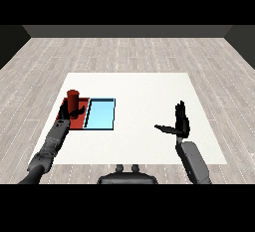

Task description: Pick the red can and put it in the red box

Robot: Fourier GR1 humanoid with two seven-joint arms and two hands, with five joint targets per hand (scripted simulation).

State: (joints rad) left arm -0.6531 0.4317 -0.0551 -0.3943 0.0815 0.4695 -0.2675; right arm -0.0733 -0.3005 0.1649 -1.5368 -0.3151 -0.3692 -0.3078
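The red can stands upright over the far part of the red tray at the table's left. My left hand is at the can's lower half, fingers and thumb curled round it and hiding its base, so I cannot tell whether the can rests on the tray floor. My right hand hovers over the table's right side, far from the can, with straight fingers pointing up and the thumb stretched out to the left, holding nothing.
The light blue tray lies directly to the right of the red one, sharing an edge. The white table stretches between the trays and my right hand. Grey plank floor surrounds the table.
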